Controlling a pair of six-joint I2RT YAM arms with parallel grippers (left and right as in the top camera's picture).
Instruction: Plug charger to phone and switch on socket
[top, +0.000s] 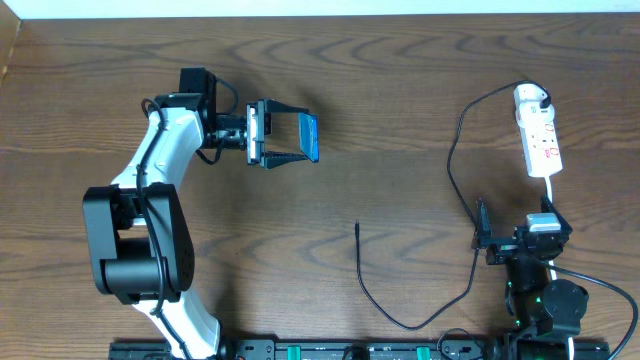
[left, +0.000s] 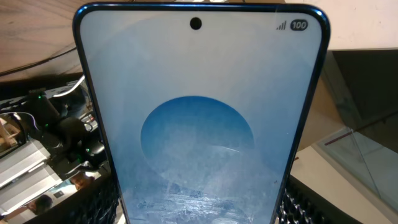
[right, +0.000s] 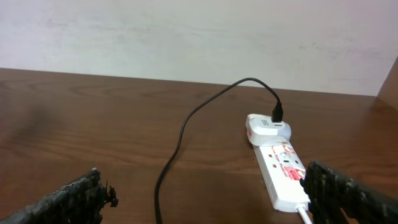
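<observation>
Well apart from charger (top: 358, 250), left jaws pinch phone (top: 309, 137) edges; right jaws gape.

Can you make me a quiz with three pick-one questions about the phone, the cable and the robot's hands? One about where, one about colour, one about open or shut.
1. Where is the slim blue-screened phone?
A. in the left gripper
B. inside a box
C. on a chair

2. What colour is the long thin charger cable?
A. red
B. black
C. yellow

3. How is the right gripper?
A. open, holding nothing
B. shut on a spoon
C. shut on a ball

Answers: 1 A, the phone stands on edge between the left fingers. 2 B, it is a dark line from end to end. 3 A, its fingers stand wide apart, gripping nothing.
</observation>
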